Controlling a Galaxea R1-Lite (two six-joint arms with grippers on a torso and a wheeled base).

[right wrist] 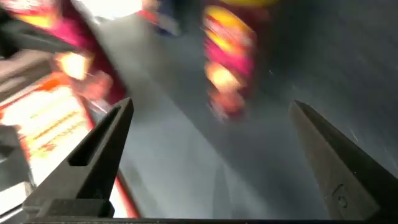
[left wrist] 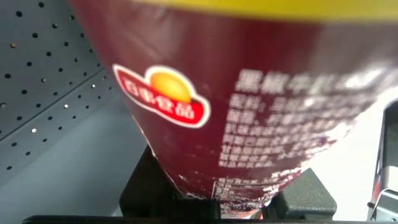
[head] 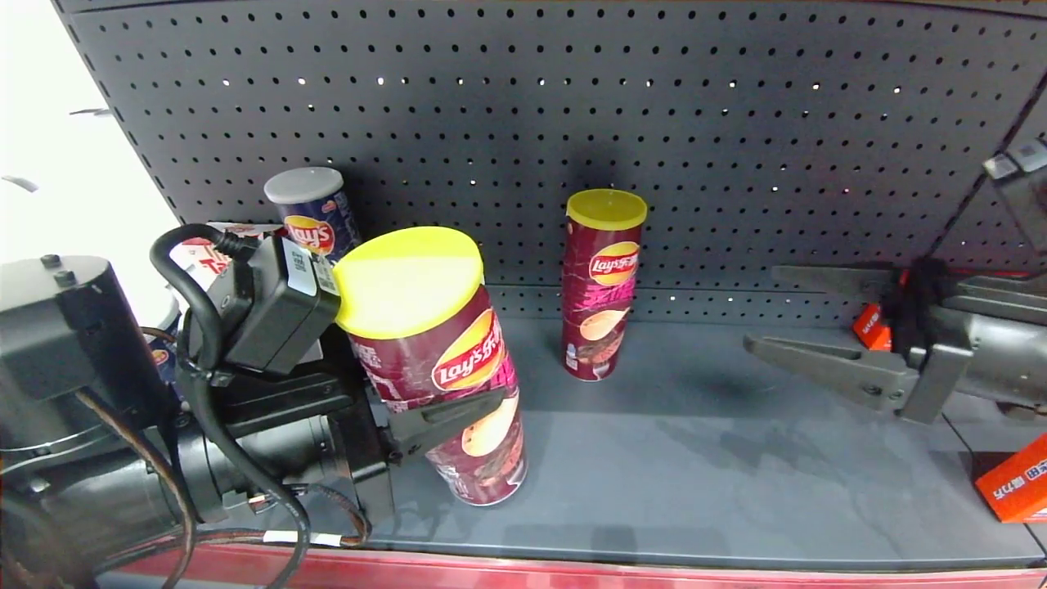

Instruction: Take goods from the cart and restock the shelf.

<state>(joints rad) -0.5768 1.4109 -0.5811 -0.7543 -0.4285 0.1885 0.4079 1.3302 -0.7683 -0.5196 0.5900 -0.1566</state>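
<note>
A maroon chip can with a yellow lid leans tilted over the front left of the grey shelf, its base low by the shelf floor. My left gripper is shut on its lower half, and the can's wall looms close above the gripper in the left wrist view. A second maroon can stands upright near the pegboard, blurred in the right wrist view. My right gripper hovers open at the right, level with that can and well apart from it; its jaws hold nothing.
A blue can with a grey lid stands at the back left beside a white and red box. Orange boxes sit at the right. The pegboard wall closes the back; a red strip marks the front edge.
</note>
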